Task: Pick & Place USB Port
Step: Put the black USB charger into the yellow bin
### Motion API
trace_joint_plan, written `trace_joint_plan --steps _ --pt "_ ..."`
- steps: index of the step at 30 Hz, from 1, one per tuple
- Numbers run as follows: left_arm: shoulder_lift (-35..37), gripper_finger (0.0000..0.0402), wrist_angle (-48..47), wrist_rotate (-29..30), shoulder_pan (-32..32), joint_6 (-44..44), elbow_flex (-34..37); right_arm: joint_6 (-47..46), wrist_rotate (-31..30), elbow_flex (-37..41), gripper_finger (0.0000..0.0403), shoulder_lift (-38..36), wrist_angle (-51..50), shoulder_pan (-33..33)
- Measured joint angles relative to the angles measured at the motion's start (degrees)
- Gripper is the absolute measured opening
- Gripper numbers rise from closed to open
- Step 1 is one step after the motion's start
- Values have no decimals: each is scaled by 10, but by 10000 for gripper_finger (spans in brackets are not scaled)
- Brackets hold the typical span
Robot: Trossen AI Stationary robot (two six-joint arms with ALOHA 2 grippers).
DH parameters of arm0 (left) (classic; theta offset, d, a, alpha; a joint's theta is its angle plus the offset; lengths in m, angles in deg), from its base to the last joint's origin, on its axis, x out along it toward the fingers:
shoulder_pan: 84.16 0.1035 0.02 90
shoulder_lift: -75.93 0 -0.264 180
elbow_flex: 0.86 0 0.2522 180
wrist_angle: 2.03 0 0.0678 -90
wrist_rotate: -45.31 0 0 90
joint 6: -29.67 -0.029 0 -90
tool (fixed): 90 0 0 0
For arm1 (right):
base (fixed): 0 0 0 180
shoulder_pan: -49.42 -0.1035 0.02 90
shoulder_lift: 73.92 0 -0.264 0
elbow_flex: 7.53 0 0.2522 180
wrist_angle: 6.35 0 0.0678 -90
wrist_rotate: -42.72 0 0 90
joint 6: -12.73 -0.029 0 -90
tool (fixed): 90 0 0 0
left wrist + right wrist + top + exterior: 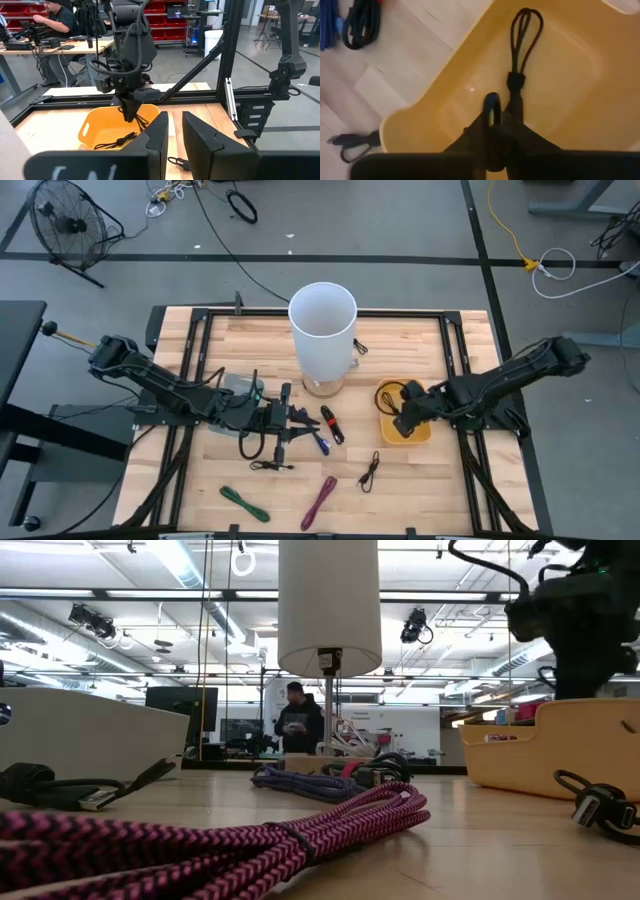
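Wooden table, cluttered open workshop

Grey concrete floor all around, a black fan sitting in one corner, ceiling strip lights overhead, red storage bins behind.

This is a robotics lab or workshop in a large open industrial hall. The low view shows a high ceiling with long strip lights, exposed ducts and hanging cables. The left wrist view shows red parts bins on shelving and a person seated at a workbench with equipment. From above, a wooden table in a black metal frame stands on grey concrete flooring beside a floor fan and loose cables.
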Motion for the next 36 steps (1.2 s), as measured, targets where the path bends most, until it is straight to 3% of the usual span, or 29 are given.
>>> trace_joint_plan --steps 7,11,16,21,24,26,36 --pt "0 60 0 0 0 0 0 20 -40 7 186 0 -12 15" --pt "0 60 0 0 0 0 0 50 -73 -4 233 0 -12 31" --pt "0 60 -3 0 0 0 0 83 -134 -42 244 0 -12 53" --pt "0 60 -5 0 0 0 0 124 -234 -82 233 0 -3 87" --pt "0 60 -5 0 0 0 0 145 -263 -94 223 0 0 126" --pt "0 60 -5 0 0 0 0 169 -259 -95 217 0 19 169" --pt "0 60 -9 0 0 0 0 297 -82 -96 212 42 169 406"
